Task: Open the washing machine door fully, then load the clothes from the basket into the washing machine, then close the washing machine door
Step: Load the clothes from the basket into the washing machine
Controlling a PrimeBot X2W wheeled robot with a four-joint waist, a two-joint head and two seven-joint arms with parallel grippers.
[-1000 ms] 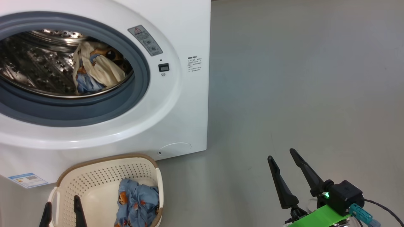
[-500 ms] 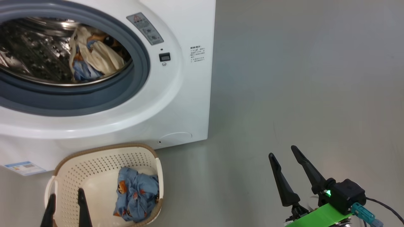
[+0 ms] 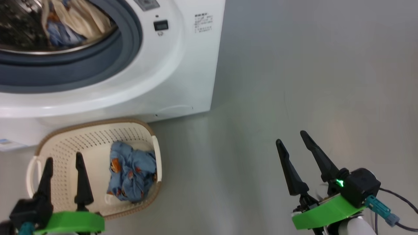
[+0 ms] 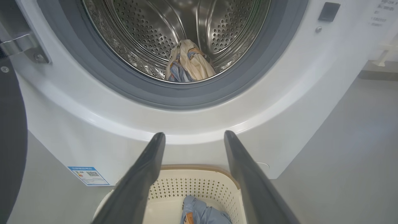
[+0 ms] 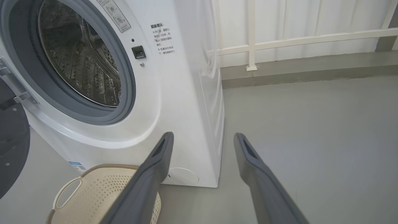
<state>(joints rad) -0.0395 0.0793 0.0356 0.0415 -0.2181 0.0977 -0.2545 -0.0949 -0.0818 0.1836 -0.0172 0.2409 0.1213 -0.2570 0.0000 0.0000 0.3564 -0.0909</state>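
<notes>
My left tool (image 3: 63, 157) hangs over the near end of the basket (image 3: 94, 125), its two fingers spread wide with nothing between them. My right tool (image 3: 290, 137) is spread and empty too, well apart over bare floor (image 3: 294, 81) to the right of the washing machine (image 3: 183, 65).

The step in hand, as I judge it, is fetching the light blue garment (image 3: 130, 169). It lies bunched against the basket's right wall, off to the right of my left fingers. I should first move across until the heap sits between my fingers. Then I come down astride its highest fold and close on a thick bunch, since a thin edge would likely slip. I must keep my fingertips off the perforated wall, or the light basket may slide or lift.

The cream garment (image 4: 189, 62) already lies in the drum (image 4: 149, 31), and the door (image 4: 9, 140) stands swung open at the left. I should carry the blue one well past the gasket (image 4: 102, 77), so nothing hangs where the door would pinch it.
</notes>
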